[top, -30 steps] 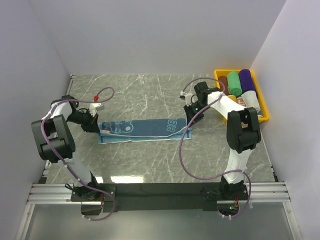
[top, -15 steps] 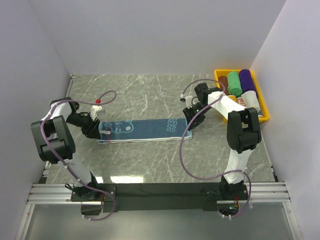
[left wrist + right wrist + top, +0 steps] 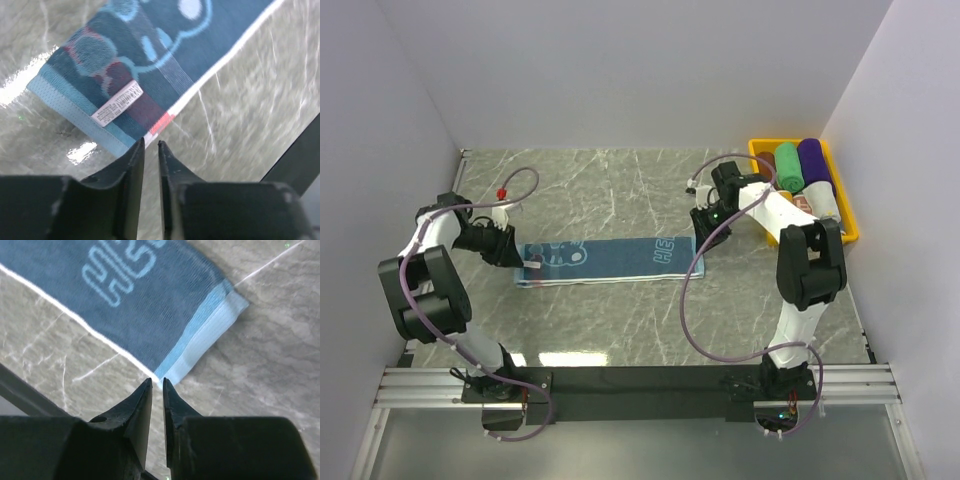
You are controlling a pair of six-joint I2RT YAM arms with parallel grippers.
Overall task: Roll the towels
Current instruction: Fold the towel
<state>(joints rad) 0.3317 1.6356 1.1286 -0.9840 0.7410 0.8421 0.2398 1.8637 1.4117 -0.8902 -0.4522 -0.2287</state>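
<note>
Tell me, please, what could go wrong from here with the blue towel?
The left hand and right hand sit barely parted at the corners of the towel; closing there might pinch only the hem, which could slip. The right arm's purple cable hangs near the towel's end and might drag it.

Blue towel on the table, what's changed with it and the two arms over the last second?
The right gripper barely moved and is still at the right end of the blue towel. The left arm's elbow swung toward the near-left, while the left gripper stayed at the left end. Both sit at a corner, jaws slightly apart, nothing between them. The towel's raised upper layer settled flat, and the towel stayed unrolled; the yellow bin is unchanged.
</note>
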